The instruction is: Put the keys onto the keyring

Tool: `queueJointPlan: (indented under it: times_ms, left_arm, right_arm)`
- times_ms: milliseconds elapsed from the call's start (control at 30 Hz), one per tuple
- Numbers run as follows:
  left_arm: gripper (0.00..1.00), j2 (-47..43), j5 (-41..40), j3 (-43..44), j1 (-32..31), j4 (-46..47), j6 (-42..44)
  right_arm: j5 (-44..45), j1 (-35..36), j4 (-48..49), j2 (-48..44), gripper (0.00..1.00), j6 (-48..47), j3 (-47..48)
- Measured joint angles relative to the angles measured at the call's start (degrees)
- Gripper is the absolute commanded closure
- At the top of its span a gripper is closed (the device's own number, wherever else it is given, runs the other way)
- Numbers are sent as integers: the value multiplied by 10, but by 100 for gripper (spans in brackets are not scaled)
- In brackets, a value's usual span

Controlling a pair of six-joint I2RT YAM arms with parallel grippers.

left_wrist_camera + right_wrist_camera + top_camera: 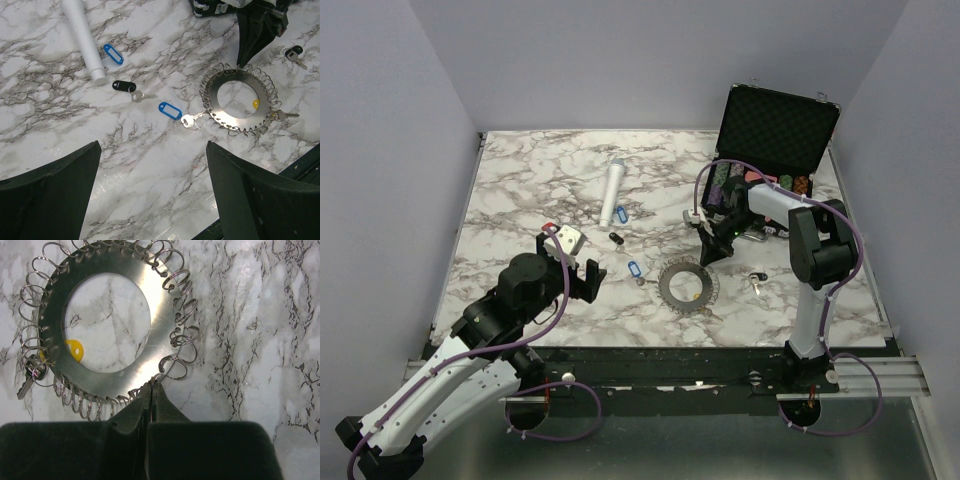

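The keyring is a flat grey metal ring with wire loops round its rim, lying at front centre. My right gripper is shut, pinching one wire loop at the rim of the keyring. A yellow-tagged key hangs on it. My left gripper is open and empty, above bare marble left of the keyring. A blue-tagged key lies beside the rim. A black-tagged key and another blue-tagged key lie farther off. One more black-tagged key lies right of the ring.
A white cylinder lies behind the keys. An open black case with poker chips stands at the back right, close behind my right arm. A small red thing sits by my left arm.
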Motion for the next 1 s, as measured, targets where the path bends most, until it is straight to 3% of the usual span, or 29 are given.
queueJointPlan:
  times_ms: [633,1000]
  left_arm:
    - [4,-1,0,0,0,0,0]
    - [1,-48,43,-21,7,31,-23]
  right_arm:
    - [-1,-11,-61,-4,99,2,31]
    - [-1,-19,-27,-61,99,84,-9]
